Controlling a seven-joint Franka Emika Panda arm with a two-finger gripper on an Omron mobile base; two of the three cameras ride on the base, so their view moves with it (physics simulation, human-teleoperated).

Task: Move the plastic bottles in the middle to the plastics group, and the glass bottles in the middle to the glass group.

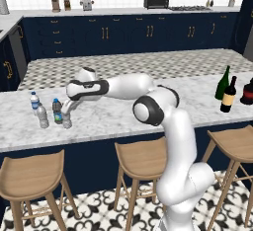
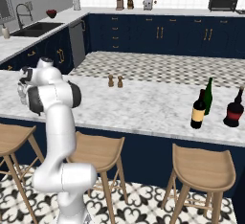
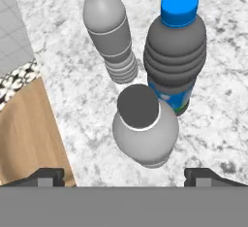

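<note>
Fingers [image 3: 124, 175] spread wide above grey bottle [image 3: 144, 134], arm stretched left over counter [image 1: 123, 116]

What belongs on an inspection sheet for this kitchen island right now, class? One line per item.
Surface: white marble island counter, upright bottles on it.
Job's things: clear grey unlabelled plastic bottle beside dark blue-capped plastic bottle; second grey bottle behind; tan-labelled dark wine bottle next to slim green wine bottle and squat dark red bottle.
Clutter: two small brown shakers.
Claw: open, above the unlabelled bottle, holding nothing.
Cables: nothing seen.
Surroundings: wooden stools, navy cabinets.
</note>
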